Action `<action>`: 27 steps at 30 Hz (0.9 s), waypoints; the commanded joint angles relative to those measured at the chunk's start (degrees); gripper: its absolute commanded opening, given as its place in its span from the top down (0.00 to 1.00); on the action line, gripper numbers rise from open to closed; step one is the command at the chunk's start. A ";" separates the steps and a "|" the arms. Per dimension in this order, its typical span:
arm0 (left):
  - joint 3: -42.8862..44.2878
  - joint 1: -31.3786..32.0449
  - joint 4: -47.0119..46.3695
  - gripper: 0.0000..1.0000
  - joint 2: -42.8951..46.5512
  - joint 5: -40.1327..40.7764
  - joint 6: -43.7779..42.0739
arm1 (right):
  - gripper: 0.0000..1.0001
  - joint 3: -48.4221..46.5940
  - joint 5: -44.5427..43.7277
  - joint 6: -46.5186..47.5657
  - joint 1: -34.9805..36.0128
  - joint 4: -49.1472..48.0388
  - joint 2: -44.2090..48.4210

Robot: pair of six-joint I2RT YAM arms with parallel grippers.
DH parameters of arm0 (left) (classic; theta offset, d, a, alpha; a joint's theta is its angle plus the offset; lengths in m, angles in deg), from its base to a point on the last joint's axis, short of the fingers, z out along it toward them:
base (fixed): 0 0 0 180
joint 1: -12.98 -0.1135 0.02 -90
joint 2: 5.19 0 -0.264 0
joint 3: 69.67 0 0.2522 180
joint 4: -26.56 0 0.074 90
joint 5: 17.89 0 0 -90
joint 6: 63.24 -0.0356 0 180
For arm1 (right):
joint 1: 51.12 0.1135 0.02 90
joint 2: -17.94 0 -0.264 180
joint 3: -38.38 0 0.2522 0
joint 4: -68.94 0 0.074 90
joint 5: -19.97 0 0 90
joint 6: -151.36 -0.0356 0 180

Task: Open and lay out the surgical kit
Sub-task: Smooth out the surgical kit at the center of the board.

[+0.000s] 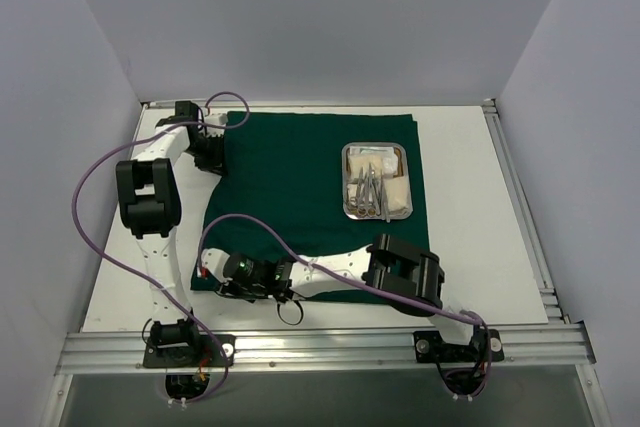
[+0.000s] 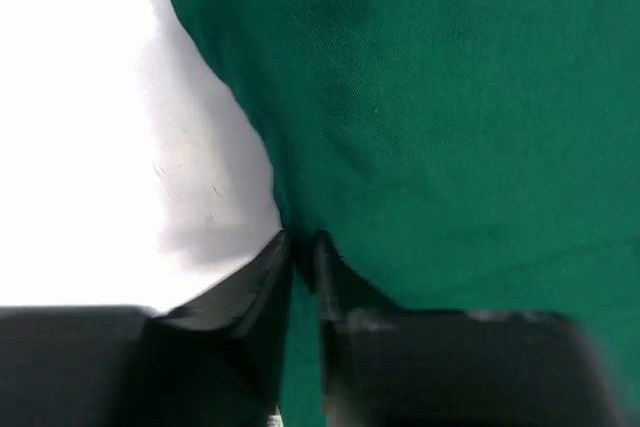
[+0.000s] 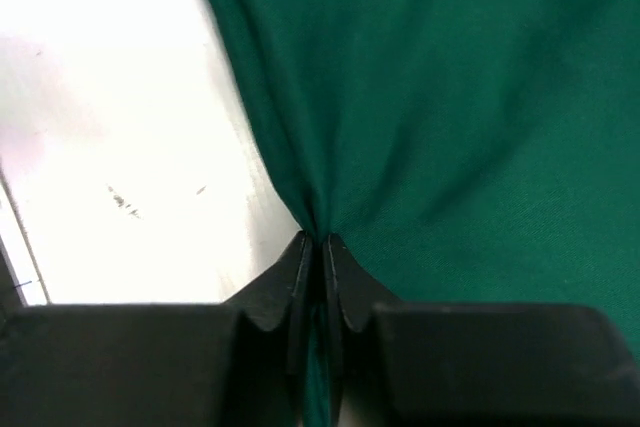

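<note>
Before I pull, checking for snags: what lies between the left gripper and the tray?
Only bare green drape from left gripper to tray; top view.

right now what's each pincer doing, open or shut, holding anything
left pincer: closed, pinching the edge of the green drape
right pincer: closed, pinching the same drape's edge

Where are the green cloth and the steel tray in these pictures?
green cloth (image 1: 290,177), top view, bare middle of the cloth.
steel tray (image 1: 346,185), top view, its left rim.
</note>
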 commanded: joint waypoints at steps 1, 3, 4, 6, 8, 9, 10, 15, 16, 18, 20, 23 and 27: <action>3.07 0.31 -2.20 0.81 -1.40 0.36 0.83 | 1.00 3.94 3.34 1.21 3.03 4.54 0.97; 3.42 0.22 -2.38 0.86 -1.75 0.72 0.83 | 1.00 5.61 4.92 1.21 3.73 4.72 2.46; 3.51 0.22 -2.46 0.90 -1.75 1.07 0.83 | 1.00 6.14 5.28 1.38 3.82 4.98 2.90; 3.59 0.31 -2.81 0.94 -1.93 1.51 1.10 | 1.00 7.45 7.64 2.00 3.65 5.07 4.66; 3.68 0.22 -3.08 0.96 -2.02 2.03 1.18 | 1.00 8.08 9.49 3.58 3.47 5.24 6.59; 3.77 0.22 -2.99 0.96 -2.10 2.12 1.19 | 1.00 7.99 11.15 4.10 3.47 6.20 7.03; 3.94 0.31 -3.08 0.97 -2.19 2.12 1.27 | 1.00 7.56 11.69 4.89 3.03 6.65 7.56; 2.89 0.22 -2.73 0.88 -1.14 0.28 0.92 | 0.65 4.57 13.37 5.52 1.63 9.64 5.72; 2.63 0.22 -2.47 0.84 -0.70 -0.33 0.84 | 0.63 4.13 13.54 4.82 0.84 9.20 5.89; 1.66 0.22 -1.94 0.73 1.31 -1.65 0.40 | 0.59 4.82 14.86 2.19 -0.48 5.45 7.47; 0.79 0.22 -1.41 0.65 3.94 -2.70 -0.04 | 0.57 7.45 16.79 -1.93 -3.55 1.49 11.85; -0.44 -0.30 0.17 0.59 8.86 -5.16 -0.57 | 0.58 12.10 17.67 -8.35 -10.29 -8.25 18.10; -3.25 -1.53 1.93 0.57 16.51 -7.45 -1.80 | 0.67 15.81 14.09 -17.49 -18.49 -13.03 21.10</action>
